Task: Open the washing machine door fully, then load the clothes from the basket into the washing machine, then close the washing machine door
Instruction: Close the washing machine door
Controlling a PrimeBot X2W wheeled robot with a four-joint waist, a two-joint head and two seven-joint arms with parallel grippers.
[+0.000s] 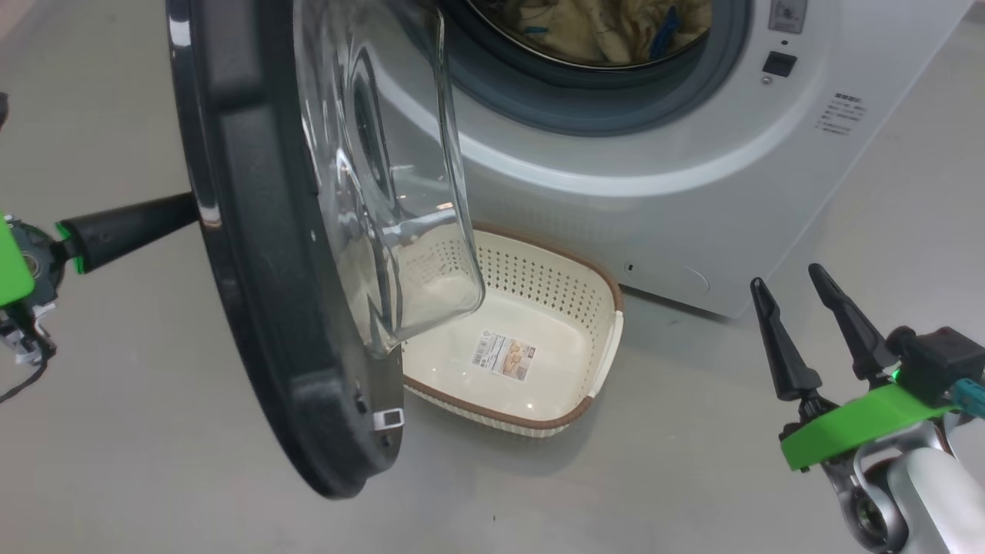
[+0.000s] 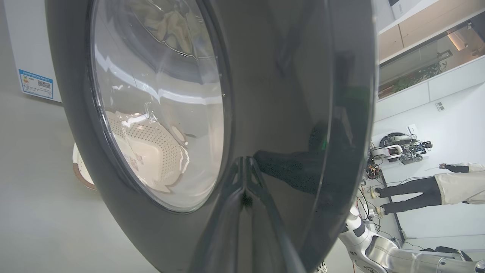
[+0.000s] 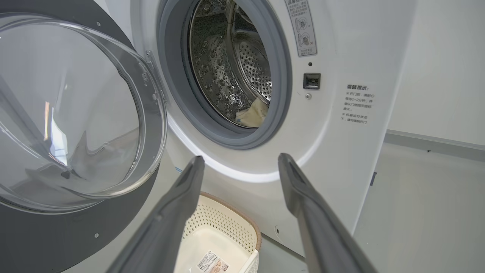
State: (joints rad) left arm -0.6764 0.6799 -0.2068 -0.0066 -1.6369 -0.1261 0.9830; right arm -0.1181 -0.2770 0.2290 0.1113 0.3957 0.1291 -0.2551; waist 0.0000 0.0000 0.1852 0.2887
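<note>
The washing machine (image 1: pixel 692 177) stands with its door (image 1: pixel 254 292) swung partway out, glass porthole (image 1: pixel 385 192) bulging toward the drum. My left gripper (image 1: pixel 188 209) is shut, its tips against the door's outer black ring (image 2: pixel 288 94), where the left gripper (image 2: pixel 245 162) meets its own reflection. The clothes (image 1: pixel 608 31) lie inside the drum; the clothes (image 3: pixel 254 113) show as cream fabric at the drum's bottom. The basket (image 1: pixel 585 369) sits on the floor below the opening, holding just its paper label. My right gripper (image 1: pixel 786 277) hangs open and empty to the right, and in its wrist view the right gripper (image 3: pixel 240 159) points at the machine's front.
The door overhangs the basket's (image 3: pixel 242 223) left part. Grey floor (image 1: pixel 692 462) lies open in front and to the right. A person (image 2: pixel 435 189) stands far off by a white wall, near other equipment. A blue energy label (image 2: pixel 36 83) marks the machine's lower corner.
</note>
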